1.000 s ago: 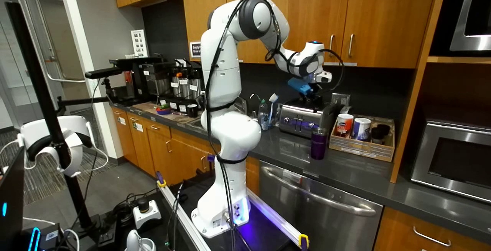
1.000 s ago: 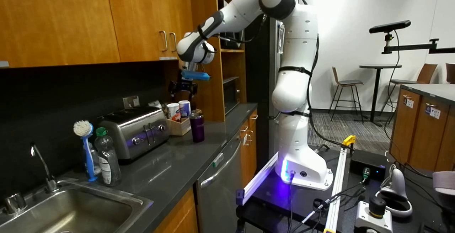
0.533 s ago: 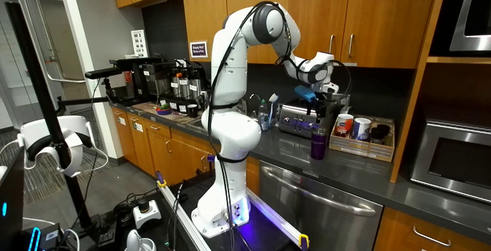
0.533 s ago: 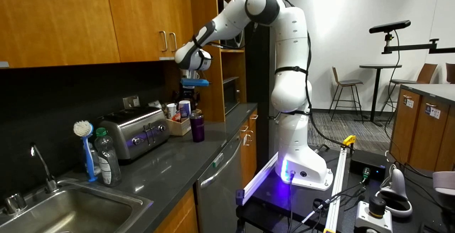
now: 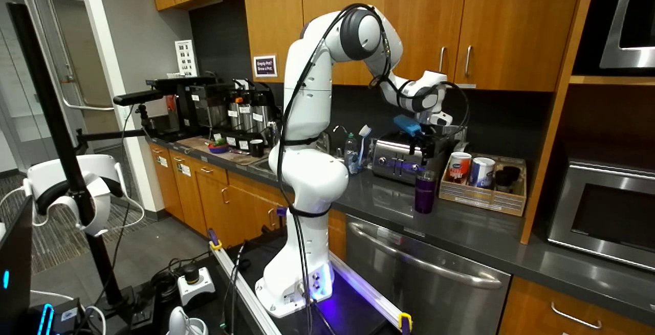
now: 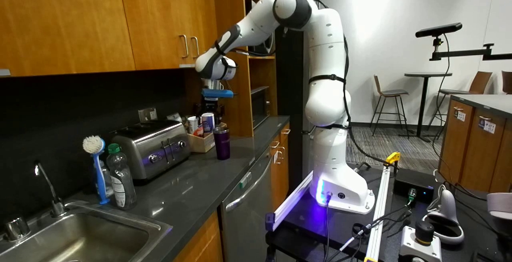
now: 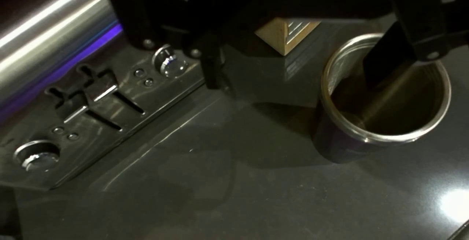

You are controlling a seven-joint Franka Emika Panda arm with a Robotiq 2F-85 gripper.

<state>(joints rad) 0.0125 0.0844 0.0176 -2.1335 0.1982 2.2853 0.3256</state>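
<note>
So, working from the left along the dark counter (image 5: 460,225) in an exterior view, we first meet a green-capped soap bottle (image 5: 351,154) and a blue-handled dish brush (image 5: 363,140) close beside it. Next comes the steel toaster (image 5: 395,158), its knobs and levers on the long front face. By its right end hangs the gripper (image 5: 418,156), aimed downward with its fingers spread wide and nothing that we can see between them. Just under it and slightly to the right, the purple tumbler (image 5: 424,196) stands on the counter; the fingertips seem to end a little above its top, though we cannot be certain of the gap. We judge the tumbler stiff, sturdy and smooth enough to slip; its weight depends on contents we cannot make out. We would take hold squarely across the body, just below the shiny rim. Its long axis runs vertical, base down and rim up. Beyond it sits a crate (image 5: 481,203) with a red canister (image 5: 459,168) and a blue-labelled canister (image 5: 482,172), and farthest right we find a microwave (image 5: 614,222).
</note>
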